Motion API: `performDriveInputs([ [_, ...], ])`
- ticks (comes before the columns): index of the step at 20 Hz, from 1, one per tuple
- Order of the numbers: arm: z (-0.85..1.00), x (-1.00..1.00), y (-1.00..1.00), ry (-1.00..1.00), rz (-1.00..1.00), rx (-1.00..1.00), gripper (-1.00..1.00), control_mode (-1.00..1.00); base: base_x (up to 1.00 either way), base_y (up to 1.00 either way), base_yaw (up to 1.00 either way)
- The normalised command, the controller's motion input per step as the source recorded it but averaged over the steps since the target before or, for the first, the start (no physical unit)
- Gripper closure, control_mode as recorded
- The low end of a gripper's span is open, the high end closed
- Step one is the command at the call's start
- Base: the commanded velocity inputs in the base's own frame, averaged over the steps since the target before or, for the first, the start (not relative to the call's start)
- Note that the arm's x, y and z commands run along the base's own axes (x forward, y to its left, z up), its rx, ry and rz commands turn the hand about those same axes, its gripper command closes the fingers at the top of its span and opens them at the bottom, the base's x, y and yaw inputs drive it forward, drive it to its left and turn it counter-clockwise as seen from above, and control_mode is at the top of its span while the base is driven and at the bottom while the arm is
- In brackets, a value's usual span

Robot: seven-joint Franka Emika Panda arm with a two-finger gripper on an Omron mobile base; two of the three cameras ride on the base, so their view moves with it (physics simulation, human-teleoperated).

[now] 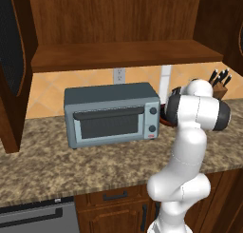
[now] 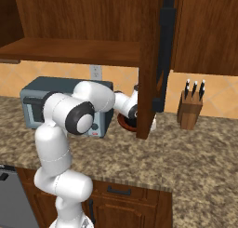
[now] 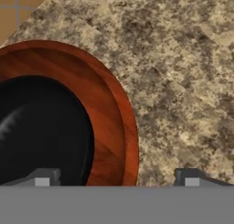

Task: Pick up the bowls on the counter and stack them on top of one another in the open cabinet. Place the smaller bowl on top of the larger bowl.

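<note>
We hold our spread end effector [image 3: 116,178] astride the glossy reddish-brown, dark-centred bowl's [image 3: 107,104] rim on the speckled granite surface [image 3: 183,81], ready to pinch it.

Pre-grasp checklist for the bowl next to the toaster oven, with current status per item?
1. Jaws apart: ok. The gripper shows its two fingertips spread wide in the hand view.
2. Rim between the fingertips: ok. The reddish-brown bowl has its right rim in the gap, one tip over the dark inside, the other over the counter.
3. Bowl upright on the counter: ok.
4. Fingers low enough to close on the rim: cannot tell.
5. Cabinet shelf bare for placing: ok on the part in view.
6. Second bowl located: cannot tell.
</note>
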Motion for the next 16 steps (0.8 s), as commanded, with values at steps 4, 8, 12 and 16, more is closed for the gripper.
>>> performDriveInputs([
  [4, 0.02, 0.0, -0.32, -0.01, -0.02, 0.02, -1.0, -1.0, 0.0, 0.0, 0.0],
  [8, -0.16, 0.0, 0.0, 0.0, 0.0, 0.0, -1.0, -1.0, 0.0, 0.0, 0.0],
  [12, -0.33, 0.0, 0.0, 0.0, 0.0, 0.0, -1.0, -1.0, 0.0, 0.0, 0.0],
  [16, -0.28, 0.03, 0.0, 0.0, 0.02, 0.0, -1.0, -1.0, 0.0, 0.0, 0.0],
])
